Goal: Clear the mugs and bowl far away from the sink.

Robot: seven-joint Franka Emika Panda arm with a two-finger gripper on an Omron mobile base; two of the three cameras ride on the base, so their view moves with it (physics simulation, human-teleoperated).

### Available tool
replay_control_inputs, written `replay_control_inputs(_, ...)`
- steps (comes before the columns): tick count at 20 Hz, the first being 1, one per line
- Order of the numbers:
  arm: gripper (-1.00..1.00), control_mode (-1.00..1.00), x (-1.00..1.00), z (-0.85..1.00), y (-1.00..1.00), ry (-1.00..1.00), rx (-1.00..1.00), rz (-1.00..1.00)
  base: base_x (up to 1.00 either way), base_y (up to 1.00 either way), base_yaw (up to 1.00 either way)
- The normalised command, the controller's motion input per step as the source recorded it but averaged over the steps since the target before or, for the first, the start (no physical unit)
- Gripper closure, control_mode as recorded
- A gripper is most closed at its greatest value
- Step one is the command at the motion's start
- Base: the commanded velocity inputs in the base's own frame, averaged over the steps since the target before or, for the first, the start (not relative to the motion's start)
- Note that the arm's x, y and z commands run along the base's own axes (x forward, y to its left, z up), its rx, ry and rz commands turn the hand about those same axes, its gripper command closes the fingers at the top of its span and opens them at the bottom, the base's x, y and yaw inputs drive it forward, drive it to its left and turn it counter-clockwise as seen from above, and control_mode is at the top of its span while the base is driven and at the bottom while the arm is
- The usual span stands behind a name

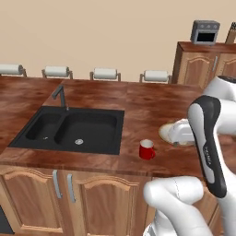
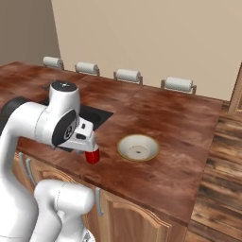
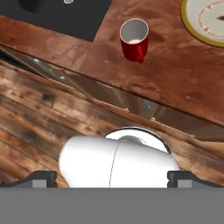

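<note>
Hand view looks down past the front edge of the worktop [image 3: 175, 83]: at the bottom corners of the frame the two dark fingers [image 3: 41, 178] stand spread wide with nothing between them, and wooden floor planks [image 3: 30, 118] run across the lower half. Just beyond the edge, upper middle of the frame, the red mug [image 3: 134, 39] stands upright with its handle turned toward the camera. To its right, in the upper right corner, sits part of the bowl [image 3: 203, 22] (cream inside, tan rim). A corner of the black sink [image 3: 65, 17] fills the upper left.

In the left base view the red mug [image 1: 147, 150] stands right of the sink [image 1: 71, 129], apart from it, with the bowl [image 1: 165, 131] further right, partly behind the arm. At the frame's top, paper towel rolls [image 1: 105, 73] line the worktop's far edge.
</note>
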Motion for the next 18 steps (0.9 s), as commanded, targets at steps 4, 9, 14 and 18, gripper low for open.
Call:
replay_control_inputs(4,-1.00,-1.00,0.06,-0.06,0.00,-0.09,-0.12,0.05,0.00,0.00,0.00)
replay_control_inputs(9,-1.00,-1.00,0.07,-0.16,0.00,-0.15,-0.09,0.04,0.00,0.00,0.00)
replay_control_inputs(14,-1.00,-1.00,0.14,-0.25,0.00,-0.12,0.00,0.05,0.00,0.00,0.00)
replay_control_inputs(18,-1.00,-1.00,0.25,-0.34,0.00,-0.03,0.05,0.04,0.00,0.00,0.00)
